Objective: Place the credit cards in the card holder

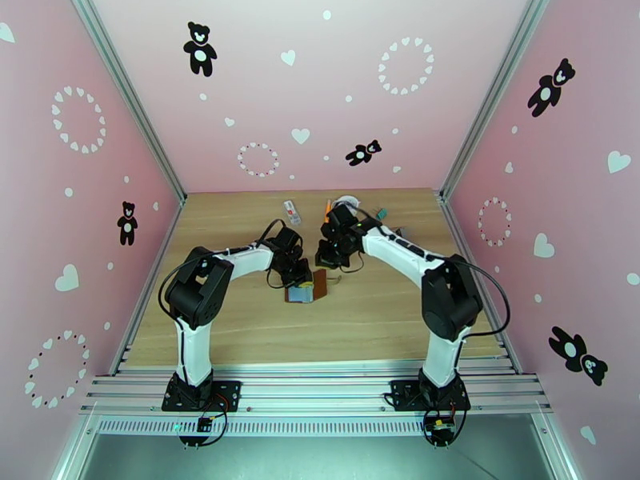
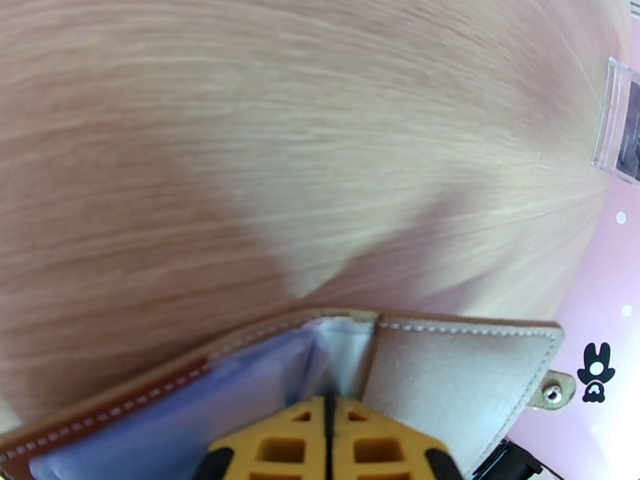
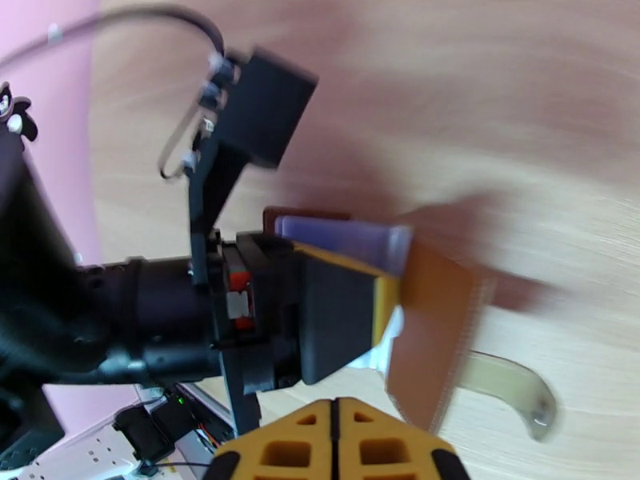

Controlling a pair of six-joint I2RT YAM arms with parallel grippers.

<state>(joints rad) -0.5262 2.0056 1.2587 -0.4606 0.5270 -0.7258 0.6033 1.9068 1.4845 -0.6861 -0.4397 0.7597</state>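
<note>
Step in hand: holding the card holder open for loading. My left pincer (image 2: 329, 411) is closed tight on the card holder (image 2: 460, 378), pinching it at the inner fold. The grey-blue pockets (image 2: 240, 390) lie to one side, the tan flap and snap tab (image 2: 552, 390) to the other. From the right wrist the holder stands on edge, tilted, and its shadow on the table (image 2: 240, 114) suggests it is lifted clear (not certain; that view is blurred).

My right pincer (image 3: 334, 418) has its fingers pressed together with nothing between them. It hangs just beside the holder's open face.

Credit cards: I cannot pick them out. Several small things (image 1: 292, 211) lie near the far edge of the table, too small to name.

Judgement: no card is visibly seated in a pocket, so the task looks early. The next move calls for the right pincer to open, take one card by its edge, and line it up with a pocket mouth while the left holds steady. Risk: the flap swinging shut.
</note>
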